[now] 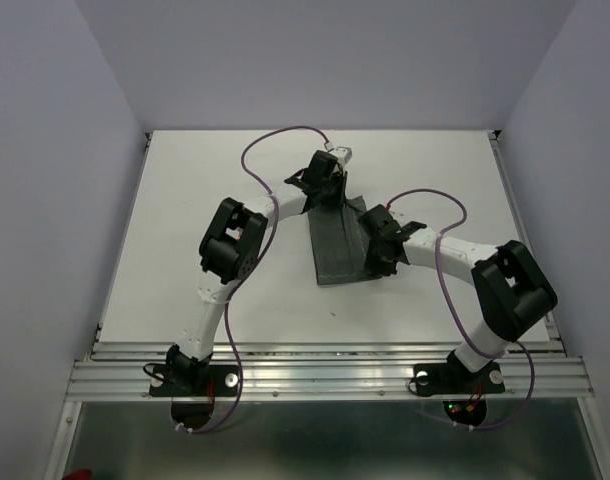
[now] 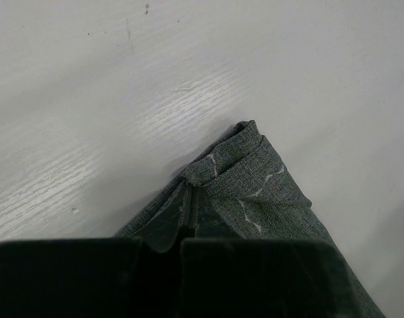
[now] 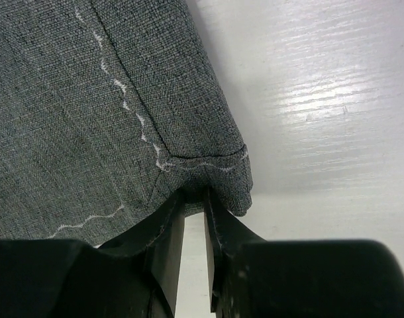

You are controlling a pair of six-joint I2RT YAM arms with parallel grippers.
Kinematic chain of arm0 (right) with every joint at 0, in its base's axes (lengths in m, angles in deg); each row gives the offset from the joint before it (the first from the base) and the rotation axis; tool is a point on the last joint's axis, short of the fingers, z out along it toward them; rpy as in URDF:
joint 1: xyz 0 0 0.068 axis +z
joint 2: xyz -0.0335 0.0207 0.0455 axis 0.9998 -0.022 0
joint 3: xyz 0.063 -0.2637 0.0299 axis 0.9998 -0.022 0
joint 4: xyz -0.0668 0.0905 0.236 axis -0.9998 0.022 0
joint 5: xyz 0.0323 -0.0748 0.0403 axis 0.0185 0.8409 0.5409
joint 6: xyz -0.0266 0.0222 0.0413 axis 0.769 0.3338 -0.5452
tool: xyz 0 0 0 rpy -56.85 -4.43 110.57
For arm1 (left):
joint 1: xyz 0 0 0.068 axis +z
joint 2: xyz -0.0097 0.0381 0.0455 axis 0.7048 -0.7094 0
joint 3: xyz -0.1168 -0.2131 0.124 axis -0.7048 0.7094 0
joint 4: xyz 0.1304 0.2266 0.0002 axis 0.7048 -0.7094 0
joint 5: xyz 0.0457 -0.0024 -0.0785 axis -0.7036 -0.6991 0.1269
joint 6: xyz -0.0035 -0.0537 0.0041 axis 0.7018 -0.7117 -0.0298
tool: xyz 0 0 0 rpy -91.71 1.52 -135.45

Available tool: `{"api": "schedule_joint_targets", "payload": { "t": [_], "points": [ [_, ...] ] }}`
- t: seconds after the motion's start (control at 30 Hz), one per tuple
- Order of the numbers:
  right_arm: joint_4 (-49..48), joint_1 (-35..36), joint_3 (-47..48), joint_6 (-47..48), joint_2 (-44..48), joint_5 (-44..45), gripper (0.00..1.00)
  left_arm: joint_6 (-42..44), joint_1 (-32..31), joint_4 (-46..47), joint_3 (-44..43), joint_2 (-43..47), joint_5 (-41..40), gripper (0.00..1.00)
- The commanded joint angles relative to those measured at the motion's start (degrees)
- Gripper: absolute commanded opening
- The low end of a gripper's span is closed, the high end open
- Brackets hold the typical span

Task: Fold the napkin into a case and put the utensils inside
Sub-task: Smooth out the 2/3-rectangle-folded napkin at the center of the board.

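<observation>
The dark grey napkin (image 1: 337,245) lies folded as a long strip on the white table, its pale stitched hem showing in both wrist views. My left gripper (image 1: 323,188) sits at the strip's far end. In the left wrist view the left gripper (image 2: 190,188) is shut on a folded corner of the napkin (image 2: 258,189). My right gripper (image 1: 376,260) is at the strip's right edge. There the right gripper (image 3: 194,193) is part open at the hemmed corner of the napkin (image 3: 69,99). The utensils are out of view.
The white table (image 1: 185,200) is walled by pale panels at the back and sides. Purple cables loop above both arms. A metal rail (image 1: 325,375) runs along the near edge by the arm bases.
</observation>
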Motion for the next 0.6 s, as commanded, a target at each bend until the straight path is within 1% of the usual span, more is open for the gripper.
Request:
{"api": "schedule_joint_targets", "payload": {
  "t": [0.0, 0.17, 0.27, 0.47, 0.57],
  "points": [
    [1.1, 0.6, -1.0, -0.5, -1.5, 0.9, 0.24, 1.4, 0.3, 1.7, 1.0, 1.1, -1.6, 0.0],
    [2.6, 0.6, 1.1, 0.5, 1.3, 4.2, 0.25, 0.4, 0.3, 1.2, 2.0, 1.6, -2.8, 0.0],
    [3.4, 0.6, 2.6, 1.1, -0.7, 5.2, 0.25, -0.9, 0.3, 2.8, 3.7, 2.6, -3.0, 0.0],
    [3.3, 0.6, 2.2, 2.7, -4.8, 7.1, 0.25, -0.4, 0.3, 1.6, 3.9, 2.7, -4.5, 0.0],
    [3.3, 0.6, 1.8, 3.9, -4.4, 8.5, 0.25, -0.3, 0.4, 1.7, 4.3, 3.2, -5.1, 0.0]
  ]
}}
